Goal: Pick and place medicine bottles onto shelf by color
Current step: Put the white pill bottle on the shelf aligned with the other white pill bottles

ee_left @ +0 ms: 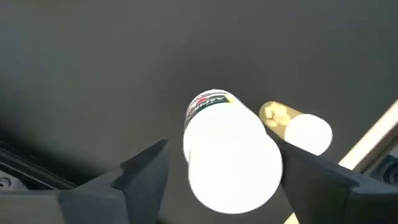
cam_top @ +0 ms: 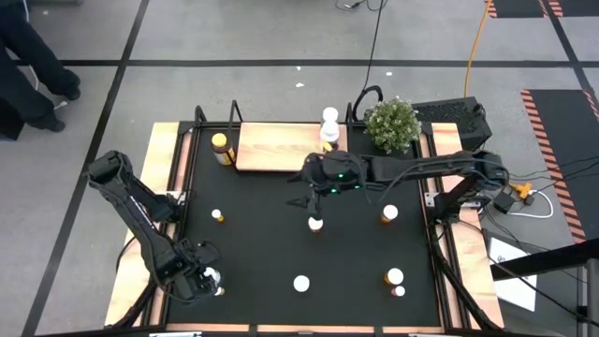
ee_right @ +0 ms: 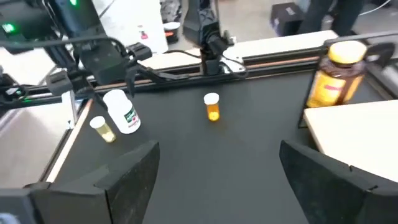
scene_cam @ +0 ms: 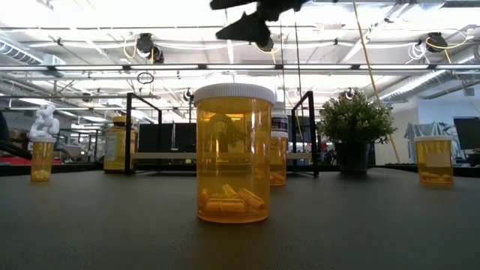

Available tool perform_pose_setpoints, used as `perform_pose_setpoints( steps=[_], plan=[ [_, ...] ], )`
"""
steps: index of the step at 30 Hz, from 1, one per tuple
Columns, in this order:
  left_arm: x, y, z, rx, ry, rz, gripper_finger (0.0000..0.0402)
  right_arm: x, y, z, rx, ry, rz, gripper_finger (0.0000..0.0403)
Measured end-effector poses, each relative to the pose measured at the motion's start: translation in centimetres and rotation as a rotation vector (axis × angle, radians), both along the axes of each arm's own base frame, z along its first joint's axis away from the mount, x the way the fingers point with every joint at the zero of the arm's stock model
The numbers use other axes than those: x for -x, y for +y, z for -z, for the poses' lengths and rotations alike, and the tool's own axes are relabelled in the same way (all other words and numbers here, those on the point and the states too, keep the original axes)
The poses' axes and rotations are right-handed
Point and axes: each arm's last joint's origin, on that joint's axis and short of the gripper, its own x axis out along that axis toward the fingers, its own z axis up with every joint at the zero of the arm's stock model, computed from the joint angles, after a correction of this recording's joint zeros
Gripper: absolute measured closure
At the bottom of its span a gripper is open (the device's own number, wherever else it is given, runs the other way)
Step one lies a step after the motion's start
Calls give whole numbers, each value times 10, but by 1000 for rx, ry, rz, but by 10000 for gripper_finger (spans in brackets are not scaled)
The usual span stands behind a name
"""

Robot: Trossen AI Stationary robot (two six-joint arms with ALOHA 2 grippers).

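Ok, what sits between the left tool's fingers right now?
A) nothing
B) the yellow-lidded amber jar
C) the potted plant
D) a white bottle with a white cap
D: the left wrist view shows the white-capped white plastic bottle between the left tool's spread fingers, at the near left corner of the black mat.

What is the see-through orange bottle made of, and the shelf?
The orange bottle looks like clear, glossy amber plastic: pills show through its wall, and its cap is matte white. The shelf looks like pale unpainted wood with black posts, probably metal.
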Motion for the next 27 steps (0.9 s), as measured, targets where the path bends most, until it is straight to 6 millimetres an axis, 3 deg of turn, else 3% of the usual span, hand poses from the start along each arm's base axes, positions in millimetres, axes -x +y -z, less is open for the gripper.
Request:
perform_pose_setpoints(
  steps=[6, 14, 20, 27],
  plan=[
    [-6, 3, -1, 7, -7, 35, 201, 10, 0, -11, 0, -37, 18, 78],
    [-17, 10, -7, 44, 16, 147, 196, 10, 10, -10, -21, -25, -4, 78],
    [-38, 24, -43, 16, -23, 373, 180, 13, 22, -6, -66, 19, -127, 78],
    [-68, 49, -113, -69, -220, 711, 201, 14, 27, -8, -161, 13, -287, 78]
  ],
)
